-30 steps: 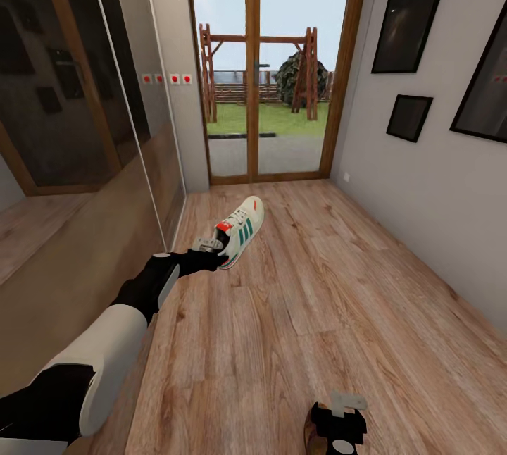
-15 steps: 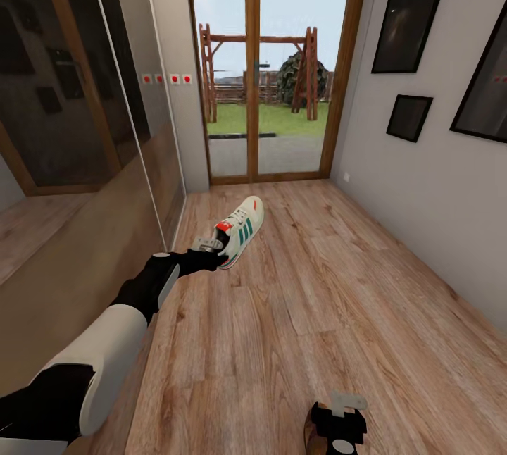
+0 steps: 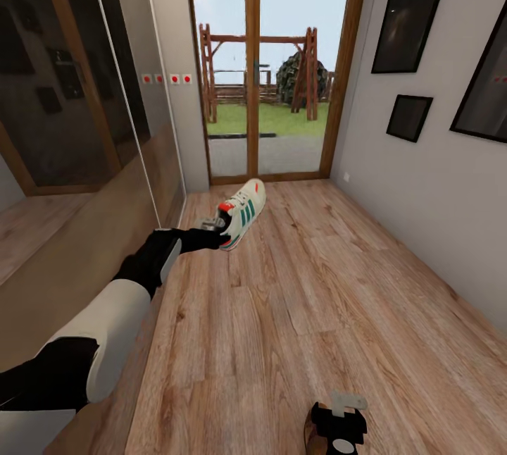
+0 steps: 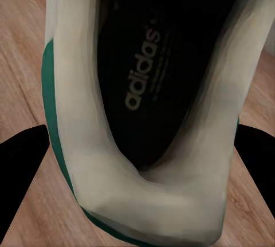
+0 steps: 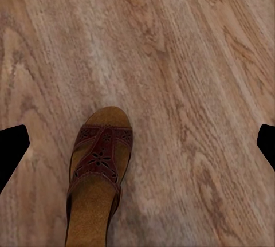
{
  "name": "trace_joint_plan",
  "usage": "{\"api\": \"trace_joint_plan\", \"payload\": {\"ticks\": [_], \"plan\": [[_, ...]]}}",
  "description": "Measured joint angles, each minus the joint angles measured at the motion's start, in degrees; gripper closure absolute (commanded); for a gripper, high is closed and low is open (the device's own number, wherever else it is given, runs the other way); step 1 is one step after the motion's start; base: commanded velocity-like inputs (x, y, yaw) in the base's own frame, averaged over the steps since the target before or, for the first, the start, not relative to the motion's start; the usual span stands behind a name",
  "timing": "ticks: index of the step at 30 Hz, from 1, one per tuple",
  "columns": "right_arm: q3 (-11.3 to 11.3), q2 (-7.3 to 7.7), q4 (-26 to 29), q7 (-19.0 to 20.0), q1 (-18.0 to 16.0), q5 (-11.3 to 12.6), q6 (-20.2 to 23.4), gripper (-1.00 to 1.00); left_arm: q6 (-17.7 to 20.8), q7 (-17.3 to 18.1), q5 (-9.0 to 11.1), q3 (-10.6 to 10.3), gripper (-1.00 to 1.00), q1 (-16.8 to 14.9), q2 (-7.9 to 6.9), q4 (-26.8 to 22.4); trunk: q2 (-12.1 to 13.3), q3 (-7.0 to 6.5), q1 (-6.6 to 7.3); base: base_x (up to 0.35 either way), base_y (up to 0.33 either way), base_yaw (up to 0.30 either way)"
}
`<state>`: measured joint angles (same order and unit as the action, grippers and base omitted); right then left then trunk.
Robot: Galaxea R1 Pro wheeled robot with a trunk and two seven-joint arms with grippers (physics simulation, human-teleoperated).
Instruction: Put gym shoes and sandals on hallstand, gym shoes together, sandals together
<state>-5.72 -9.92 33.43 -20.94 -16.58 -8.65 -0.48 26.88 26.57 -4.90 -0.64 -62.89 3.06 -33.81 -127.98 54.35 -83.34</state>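
One white gym shoe with green stripes and a red tongue patch hangs just above the corridor floor, toe toward the glass door. My left gripper is shut on its heel end. In the left wrist view the gym shoe's dark insole lies between the black fingers. One brown sandal lies flat on the planks below my right gripper, which is open, its fingers wide apart and above it. A sliver of that sandal peeks out beside the gripper. The hallstand is out of view.
A glass double door closes the corridor's far end. A mirrored wardrobe front runs along the left. The grey right wall carries dark framed pictures. Open plank floor lies between the two grippers.
My left arm has risen and carried the gym shoe a little up and away from the floor. The right gripper and the sandal have stayed put.
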Motion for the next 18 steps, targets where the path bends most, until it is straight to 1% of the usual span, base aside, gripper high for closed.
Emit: {"api": "trace_joint_plan", "payload": {"ticks": [8,12,14,18], "plan": [[-0.01,0.00,0.00,0.00,0.00,0.04,0.01,-1.00,0.03,-0.10,-0.04,-0.23,1.00,0.33,-0.16,-1.62,0.00,0.00,0.00,0.000,-0.001,0.000],[-0.02,0.00,-0.05,0.00,0.00,0.03,0.01,-1.00,0.00,-0.11,-0.07,-0.32,1.00,0.40,-0.19,-2.00,0.00,0.00,-0.01,-0.042,-0.111,0.015],[-0.03,0.00,-0.02,0.00,0.00,0.02,0.01,-1.00,0.02,0.03,0.01,-0.37,1.00,0.42,-0.28,-2.11,0.00,0.03,-0.01,-0.105,-0.193,0.085],[-0.02,-0.01,0.28,-0.02,-0.01,0.03,0.04,-1.00,0.13,0.25,-0.09,-0.64,1.00,0.43,-0.28,-2.21,0.00,0.13,-0.01,-0.110,-0.131,0.182]]}}
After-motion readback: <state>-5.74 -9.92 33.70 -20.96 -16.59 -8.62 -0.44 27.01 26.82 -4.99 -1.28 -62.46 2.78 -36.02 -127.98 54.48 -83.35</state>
